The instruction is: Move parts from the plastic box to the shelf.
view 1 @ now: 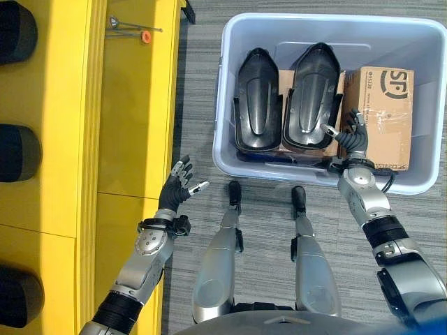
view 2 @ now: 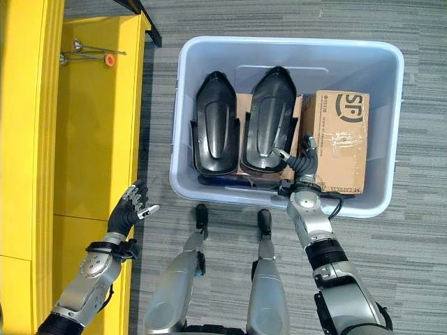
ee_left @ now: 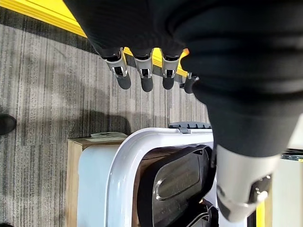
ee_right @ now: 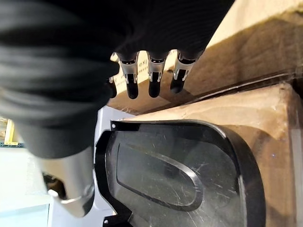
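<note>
While two black moulded parts are seen lying side by side inside the plastic box (view 1: 230,42), the move to the shelf is judged to be hardly begun. The left black part (view 1: 258,101) and the right black part (view 1: 310,94) rest on brown cardboard at the box's floor, with a cardboard carton (view 1: 384,112) standing just beside the right one, against the box's far-right wall. Nothing from the box is held by either hand.

The right hand (view 1: 351,137) is seen inside the box, above the gap between the right black part and the carton; its fingers (ee_right: 152,85) are spread and relaxed, curled round nothing, and whether they touch the part cannot be told. The left hand (view 1: 179,183) is held outside the box, over the floor between the box's left wall and the yellow shelf (view 1: 133,105), with its fingers straight and apart, also empty.

On the shelf, to the left of the box, dark rounded shapes (view 1: 17,150) are seen at the far edge, but it cannot be told whether these are parts already delivered. A small metal tool with an orange piece (view 1: 136,31) lies on the shelf near the box's upper left corner.

Both black parts are therefore judged still to be grasped, lifted out and carried across.
</note>
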